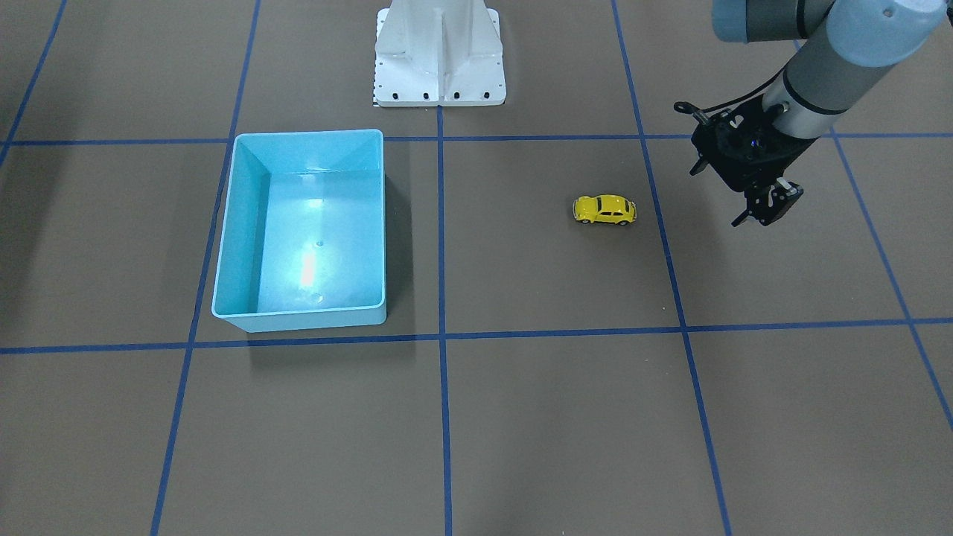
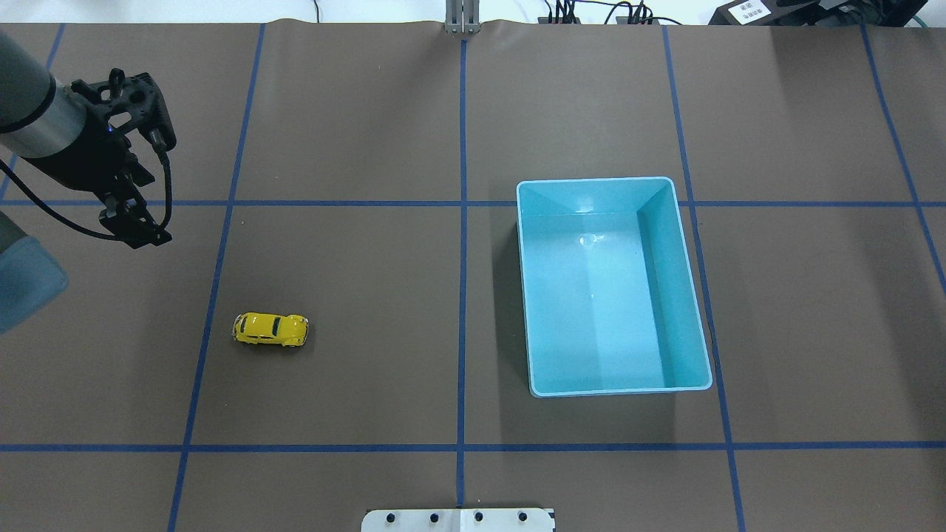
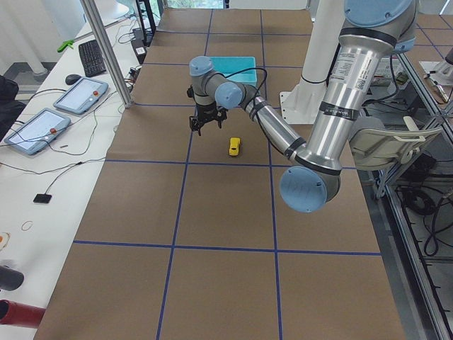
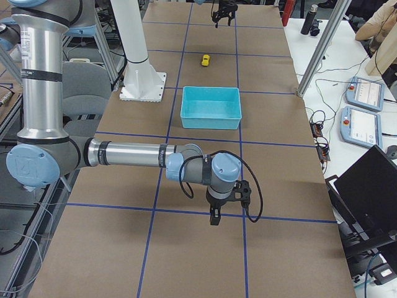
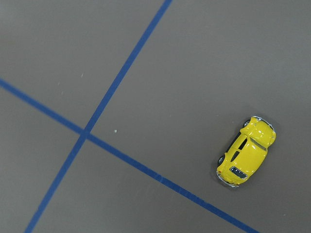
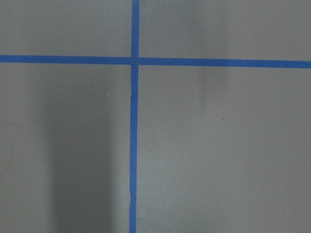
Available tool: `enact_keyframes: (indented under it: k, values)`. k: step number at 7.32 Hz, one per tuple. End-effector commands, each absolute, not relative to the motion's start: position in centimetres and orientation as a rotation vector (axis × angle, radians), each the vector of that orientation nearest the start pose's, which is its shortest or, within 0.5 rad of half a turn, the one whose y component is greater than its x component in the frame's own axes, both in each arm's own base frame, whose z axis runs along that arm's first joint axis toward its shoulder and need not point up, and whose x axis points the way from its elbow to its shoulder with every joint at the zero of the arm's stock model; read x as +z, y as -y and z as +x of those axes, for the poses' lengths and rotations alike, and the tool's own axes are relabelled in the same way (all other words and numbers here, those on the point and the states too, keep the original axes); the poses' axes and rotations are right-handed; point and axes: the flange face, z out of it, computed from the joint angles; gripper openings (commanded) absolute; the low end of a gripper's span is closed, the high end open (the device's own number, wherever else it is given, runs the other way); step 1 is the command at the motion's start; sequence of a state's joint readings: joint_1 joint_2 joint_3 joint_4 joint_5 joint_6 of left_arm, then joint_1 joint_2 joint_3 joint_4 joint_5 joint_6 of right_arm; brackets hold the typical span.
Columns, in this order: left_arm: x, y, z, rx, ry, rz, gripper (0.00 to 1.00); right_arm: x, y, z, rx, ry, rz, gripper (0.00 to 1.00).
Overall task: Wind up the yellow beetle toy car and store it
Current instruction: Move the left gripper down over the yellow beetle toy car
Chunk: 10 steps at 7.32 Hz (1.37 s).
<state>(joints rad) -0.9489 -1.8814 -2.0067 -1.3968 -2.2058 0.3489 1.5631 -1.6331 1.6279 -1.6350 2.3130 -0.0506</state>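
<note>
The yellow beetle toy car (image 1: 604, 210) stands on its wheels on the brown table, and also shows in the overhead view (image 2: 270, 329) and the left wrist view (image 5: 247, 151). My left gripper (image 1: 768, 206) hovers above the table off to the car's side, apart from it, and looks open and empty; the overhead view (image 2: 137, 222) shows it too. The light-blue bin (image 1: 246, 223) sits empty on the other half of the table (image 2: 665, 295). My right gripper (image 4: 214, 218) shows only in the exterior right view, far from the car; it is empty, but I cannot tell whether it is open or closed.
Blue tape lines cross the brown table. The white robot base (image 1: 439, 59) stands at the table's robot-side edge, between the bin and the car. The right wrist view shows only bare table and a tape crossing (image 6: 134, 60).
</note>
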Motion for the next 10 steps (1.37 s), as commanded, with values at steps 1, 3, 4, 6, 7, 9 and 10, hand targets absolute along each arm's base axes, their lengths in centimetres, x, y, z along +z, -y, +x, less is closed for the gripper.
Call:
enact_keyframes:
  k: [1, 3, 4, 6, 7, 9, 10]
  values:
    - [28.2, 46.0, 31.4, 1.24, -0.731, 0.538, 1.0, 66.7, 46.0, 6.2, -0.028, 0.745, -0.05, 1.0]
    - [27.2, 44.7, 34.1, 1.286, -0.684, 0.566, 1.0, 66.7, 46.1, 6.2, -0.03, 0.743, -0.048, 1.0]
    - [27.0, 44.0, 35.1, 1.305, -0.669, 0.572, 1.0, 66.0, 46.5, 6.2, -0.036, 0.743, -0.032, 1.0]
    - [26.7, 40.6, 40.1, 1.388, -0.581, 0.595, 1.0, 64.4, 47.1, 6.1, -0.048, 0.753, 0.0, 1.0]
    - [26.8, 39.5, 41.3, 1.408, -0.566, 0.595, 1.0, 65.0, 46.9, 6.1, -0.049, 0.743, -0.01, 1.0]
    - [27.8, 37.6, 43.5, 1.453, -0.53, 0.584, 1.0, 66.7, 46.5, 6.2, -0.039, 0.736, -0.039, 1.0]
    - [28.1, 37.2, 44.1, 1.458, -0.519, 0.578, 1.0, 66.4, 46.9, 6.1, -0.041, 0.735, -0.034, 1.0]
